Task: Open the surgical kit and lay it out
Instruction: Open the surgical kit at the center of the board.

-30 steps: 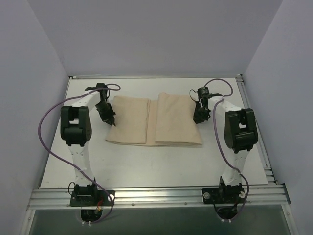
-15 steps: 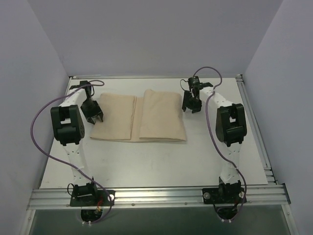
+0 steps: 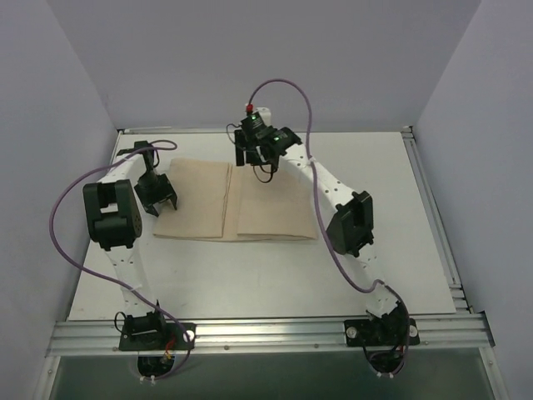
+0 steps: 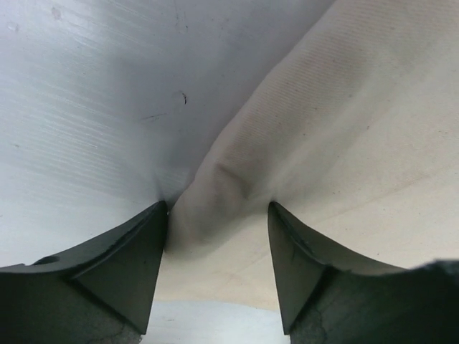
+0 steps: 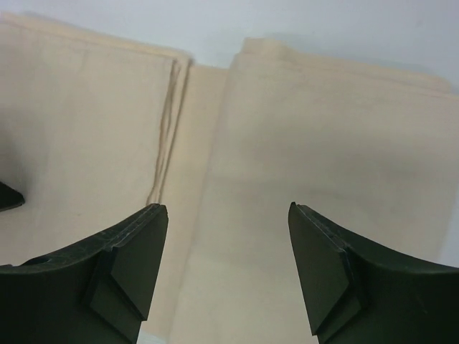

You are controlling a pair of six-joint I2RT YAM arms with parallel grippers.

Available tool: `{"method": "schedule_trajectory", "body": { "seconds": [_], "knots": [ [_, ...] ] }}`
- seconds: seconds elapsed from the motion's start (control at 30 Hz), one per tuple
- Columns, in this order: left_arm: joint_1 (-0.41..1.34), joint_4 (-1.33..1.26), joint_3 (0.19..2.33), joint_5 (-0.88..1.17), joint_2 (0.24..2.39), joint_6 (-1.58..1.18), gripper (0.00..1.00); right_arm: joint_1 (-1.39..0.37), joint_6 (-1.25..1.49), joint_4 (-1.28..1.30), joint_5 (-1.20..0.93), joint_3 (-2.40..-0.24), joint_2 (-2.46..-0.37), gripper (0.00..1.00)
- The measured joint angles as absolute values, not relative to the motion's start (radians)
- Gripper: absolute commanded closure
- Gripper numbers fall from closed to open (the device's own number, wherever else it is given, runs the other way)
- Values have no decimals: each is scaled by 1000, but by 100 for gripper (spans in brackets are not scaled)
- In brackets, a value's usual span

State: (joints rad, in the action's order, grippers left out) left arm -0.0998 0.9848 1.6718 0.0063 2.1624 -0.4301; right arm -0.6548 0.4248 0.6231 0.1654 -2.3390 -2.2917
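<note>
1. Cloth wrap (image 3: 233, 200): beige, folded shut, two flaps meeting along a seam down its middle. It lies flat on the far half of the table (image 3: 275, 275), a little left of centre. No tray or instruments show; they are presumably inside.
2. Right gripper (image 3: 250, 154) hangs over the wrap's far edge near the seam. Its fingers are spread wide and hold nothing.
3. Left gripper (image 3: 158, 196) sits at the wrap's left edge. In the wrist view its jaws stand apart astride a puckered bit of that edge, not closed on it.
4. The step looks like seizing a flap to turn it outward. It would go best by pinching only the top layer at the stacked free edges (image 5: 168, 129) beside the seam. The flap should then be drawn sideways, low and slow, so anything inside stays put. The left side should meanwhile be pinned or gripped firmly.
5. The table is white, smooth and faintly scratched. It is likely slippery, so the whole wrap may slide rather than unfold.
6. Pale lilac walls (image 3: 250, 58) close in the left, far and right sides. An aluminium rail (image 3: 266, 333) runs along the near edge.
</note>
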Motion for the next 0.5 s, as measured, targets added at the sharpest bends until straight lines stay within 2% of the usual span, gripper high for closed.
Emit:
{"method": "schedule_trajectory", "body": {
  "seconds": [0.2,0.5],
  "knots": [
    [-105,962,1644,24,2146,-424,36,-771,469,672,274,-2404,-2467,34],
    [-110,927,1605,44,2121,-437,37,-785,480,712,414,-2398,-2509,46]
  ]
}}
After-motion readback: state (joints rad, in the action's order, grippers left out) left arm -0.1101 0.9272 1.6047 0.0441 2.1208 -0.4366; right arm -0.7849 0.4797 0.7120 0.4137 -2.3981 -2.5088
